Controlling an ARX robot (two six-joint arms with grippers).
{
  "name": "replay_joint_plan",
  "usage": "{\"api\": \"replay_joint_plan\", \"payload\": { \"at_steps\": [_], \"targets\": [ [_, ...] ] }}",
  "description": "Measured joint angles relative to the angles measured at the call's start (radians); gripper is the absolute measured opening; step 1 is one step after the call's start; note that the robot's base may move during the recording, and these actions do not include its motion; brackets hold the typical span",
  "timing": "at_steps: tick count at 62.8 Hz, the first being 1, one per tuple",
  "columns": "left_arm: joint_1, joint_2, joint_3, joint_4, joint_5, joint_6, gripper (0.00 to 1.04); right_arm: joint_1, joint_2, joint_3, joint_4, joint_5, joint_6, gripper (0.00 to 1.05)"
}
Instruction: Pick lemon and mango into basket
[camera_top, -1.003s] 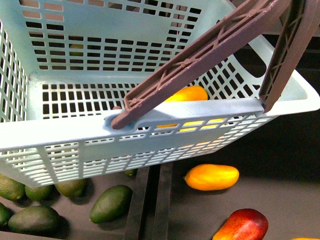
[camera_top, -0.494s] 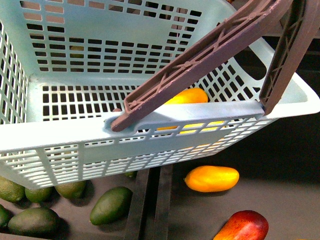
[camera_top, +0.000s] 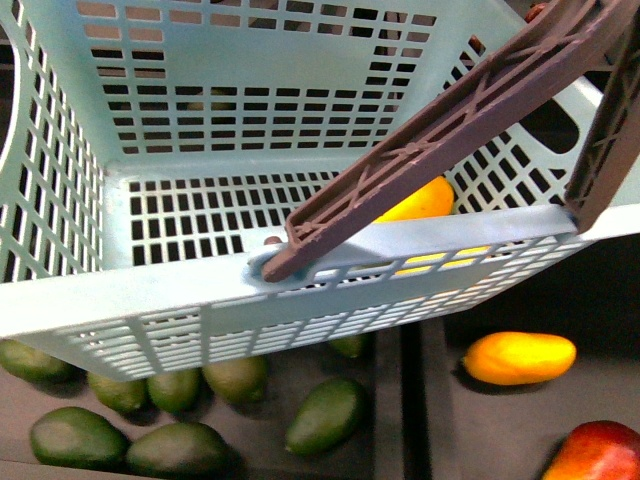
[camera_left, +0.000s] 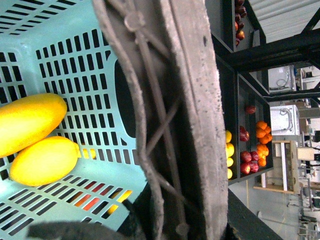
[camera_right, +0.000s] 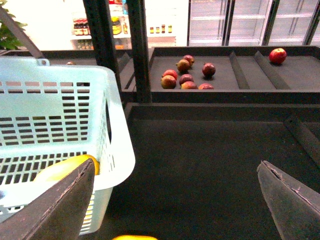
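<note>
The light-blue basket fills the front view, hanging tilted above the shelves. My left gripper is shut on its brown handle. In the left wrist view two yellow fruits lie side by side on the basket floor: the longer mango and the plumper lemon. The front view shows only one yellow fruit behind the handle. My right gripper is open and empty over a dark shelf, right of the basket.
Another orange-yellow mango and a red mango lie on the shelf below the basket. Several green avocados fill the left bin. Dark red fruits sit on a far shelf beyond a black post.
In the front view the basket, shelf mango and avocados have all shifted to the right. More avocados show at the lower left. The left gripper still holds the handle.
</note>
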Motion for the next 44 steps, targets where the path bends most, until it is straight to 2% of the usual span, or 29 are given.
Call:
{"api": "replay_joint_plan", "payload": {
  "at_steps": [44],
  "targets": [
    [0.010,0.000,0.000,0.000,-0.011,0.005,0.12,0.000,-0.002,0.000,-0.001,-0.003,-0.001,0.96]
  ]
}}
